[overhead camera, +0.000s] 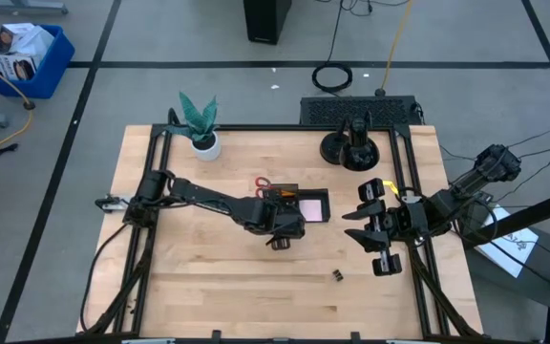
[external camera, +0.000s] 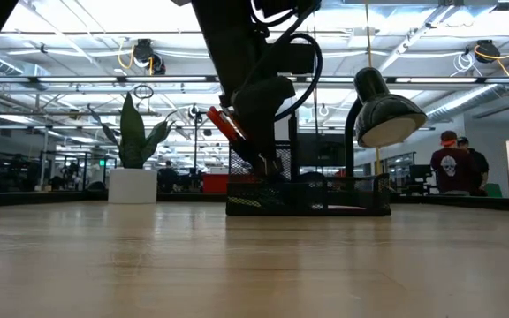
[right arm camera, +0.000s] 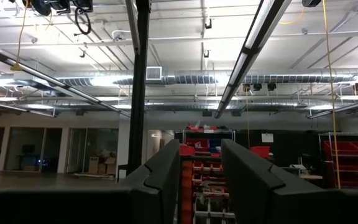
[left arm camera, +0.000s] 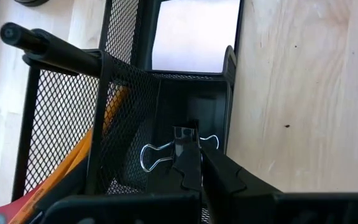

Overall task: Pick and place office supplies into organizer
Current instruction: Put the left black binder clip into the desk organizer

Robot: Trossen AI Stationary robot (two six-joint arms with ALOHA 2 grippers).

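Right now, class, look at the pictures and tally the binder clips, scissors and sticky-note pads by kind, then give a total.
Binder clips: 2, the held clip in the left claw and the loose clip on the table
Red-handled scissors: 1
Pink sticky-note pad: 1
Total: 4

Off-task items I can see

A potted plant point(overhead camera: 199, 124) at the table's point(overhead camera: 208, 277) far left, a desk lamp point(overhead camera: 351, 145) far right; people point(external camera: 453, 163) stand beyond.
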